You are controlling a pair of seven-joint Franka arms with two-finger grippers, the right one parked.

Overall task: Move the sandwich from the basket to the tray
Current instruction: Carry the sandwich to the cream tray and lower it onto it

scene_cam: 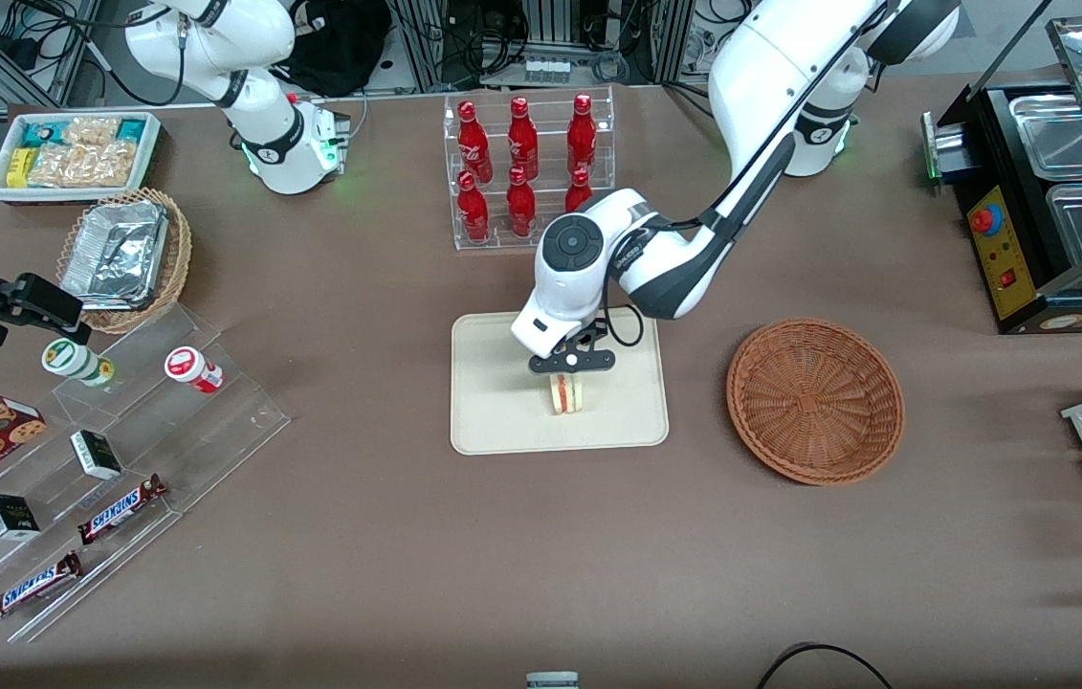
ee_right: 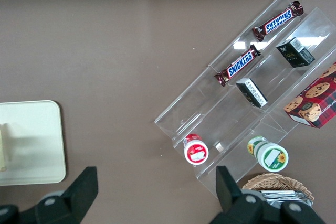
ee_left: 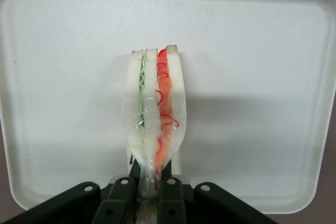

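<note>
The sandwich (scene_cam: 566, 392) (ee_left: 156, 114), a wrapped wedge of white bread with green and red filling, stands upright over the middle of the cream tray (scene_cam: 483, 421) (ee_left: 252, 77). My gripper (scene_cam: 567, 373) (ee_left: 150, 179) is above the tray, shut on the sandwich's wrapped end, with a dark finger (ee_left: 123, 192) pressed on each side. Whether the sandwich's lower edge touches the tray I cannot tell. The reddish-brown wicker basket (scene_cam: 815, 399) sits beside the tray, toward the working arm's end of the table, with nothing in it. A strip of the tray (ee_right: 37, 145) also shows in the right wrist view.
A clear rack of red bottles (scene_cam: 526, 167) stands farther from the front camera than the tray. Toward the parked arm's end are a stepped acrylic shelf (scene_cam: 120, 459) with snack bars and jars, a tan basket of foil trays (scene_cam: 124, 256) and a white bin of packets (scene_cam: 72, 153). A black food warmer (scene_cam: 1048, 191) stands at the working arm's end.
</note>
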